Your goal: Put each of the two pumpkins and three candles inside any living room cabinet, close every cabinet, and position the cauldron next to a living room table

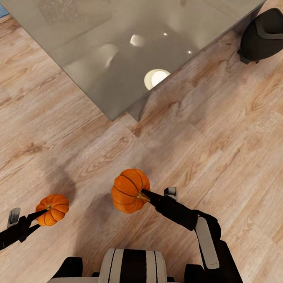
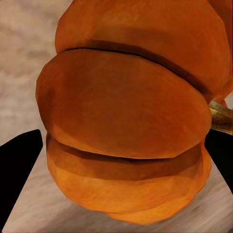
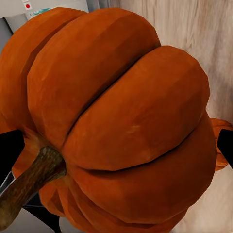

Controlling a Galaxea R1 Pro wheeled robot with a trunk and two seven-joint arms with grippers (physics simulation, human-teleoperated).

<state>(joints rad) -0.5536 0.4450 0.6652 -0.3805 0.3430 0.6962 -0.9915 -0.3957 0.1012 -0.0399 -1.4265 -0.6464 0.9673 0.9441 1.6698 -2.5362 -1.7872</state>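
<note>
**Both pumpkins in hand, cabinet yet to be reached**

The light wood plank floor (image 1: 225, 134) takes up most of the head view. Across the top runs the low table (image 1: 81, 37), its grey top glossy with lamp reflections, and the black cauldron (image 1: 267, 36) stands on the floor just beside the table's far corner. The robot's trunk (image 1: 129, 270) sits at the lower edge. The right gripper (image 1: 148, 196) pinches the larger-looking pumpkin (image 1: 129, 190) close by its stem (image 3: 29, 182), held up in front of the trunk. The left gripper (image 1: 43, 213) is clamped on the second pumpkin (image 1: 53, 209), lower and further out. Judged from this, the carry is the step in hand: keep both grips firm, hold the arms steady and tucked in while the base turns to find the cabinet, and steer wide of the table corner and cauldron.
</note>
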